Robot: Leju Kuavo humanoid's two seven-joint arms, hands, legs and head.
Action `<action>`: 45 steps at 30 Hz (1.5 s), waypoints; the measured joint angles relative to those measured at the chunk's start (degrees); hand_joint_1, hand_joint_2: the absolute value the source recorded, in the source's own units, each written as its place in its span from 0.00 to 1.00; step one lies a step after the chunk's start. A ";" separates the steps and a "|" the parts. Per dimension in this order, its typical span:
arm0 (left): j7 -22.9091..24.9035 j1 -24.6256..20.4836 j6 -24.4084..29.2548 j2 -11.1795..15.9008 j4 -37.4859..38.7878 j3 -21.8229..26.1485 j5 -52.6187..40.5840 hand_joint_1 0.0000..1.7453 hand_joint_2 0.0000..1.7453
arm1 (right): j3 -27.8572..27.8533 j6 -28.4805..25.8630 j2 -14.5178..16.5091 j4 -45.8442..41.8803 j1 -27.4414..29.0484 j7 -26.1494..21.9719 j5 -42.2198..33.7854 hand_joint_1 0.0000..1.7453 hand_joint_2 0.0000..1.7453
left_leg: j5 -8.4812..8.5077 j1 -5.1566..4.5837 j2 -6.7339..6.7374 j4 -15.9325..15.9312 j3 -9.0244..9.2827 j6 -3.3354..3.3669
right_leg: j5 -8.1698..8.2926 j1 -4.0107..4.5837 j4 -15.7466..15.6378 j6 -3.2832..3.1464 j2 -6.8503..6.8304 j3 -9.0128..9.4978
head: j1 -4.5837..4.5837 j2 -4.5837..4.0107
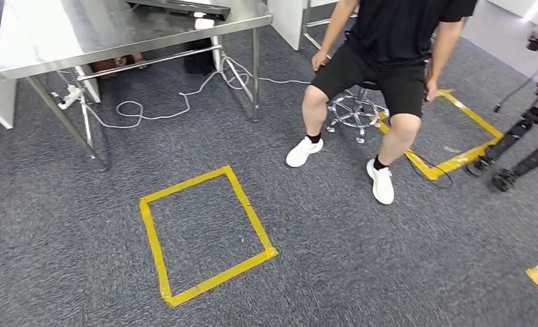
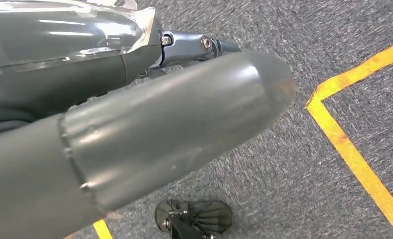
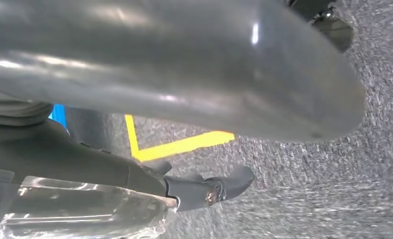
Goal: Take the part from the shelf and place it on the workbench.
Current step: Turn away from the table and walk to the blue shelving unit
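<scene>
A steel workbench (image 1: pixel 61 41) stands at the far left of the head view, with a dark flat object (image 1: pixel 184 8) at its back edge. My left hand (image 2: pixel 149 114) hangs over grey carpet, its thick grey thumb stretched out and a dark finger (image 2: pixel 204 46) straight beside it, with nothing between them. My right hand (image 3: pixel 184 74) hangs the same way, thumb extended and a dark finger (image 3: pixel 219 186) straight, holding nothing.
A person in black (image 1: pixel 389 48) sits on a wheeled stool (image 1: pixel 351 109) ahead on the right. Yellow tape squares (image 1: pixel 204 235) (image 1: pixel 457 129) mark the carpet. White cables (image 1: pixel 163 105) trail under the bench. A dark humanoid robot (image 1: pixel 525 136) stands at the far right.
</scene>
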 joint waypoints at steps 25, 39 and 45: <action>0.22 0.00 0.43 -0.07 0.02 -0.02 -0.24 0.00 0.00 | 0.00 0.65 0.20 0.00 -0.22 0.15 0.18 0.00 0.00 | -1.88 1.07 -5.60 2.50 -0.53 -2.66 | 5.15 -0.24 -9.23 -0.20 5.41 4.79 | -0.45 0.01; 0.37 -0.03 0.35 -0.08 -0.01 0.02 -0.30 0.00 0.00 | 0.00 0.64 0.10 0.01 -0.18 0.20 0.66 0.00 0.00 | -1.71 0.27 5.34 1.35 0.30 -1.38 | 3.84 -0.66 -8.29 2.32 -5.10 4.93 | 0.12 0.01; 0.38 -0.55 0.35 -0.07 -0.01 0.02 -0.32 0.00 0.00 | 0.00 0.63 0.11 0.02 0.10 0.22 0.68 0.00 0.00 | -5.10 0.77 3.00 4.95 -0.25 -3.11 | 4.69 -0.96 -9.49 -0.44 -2.33 5.44 | -0.38 0.01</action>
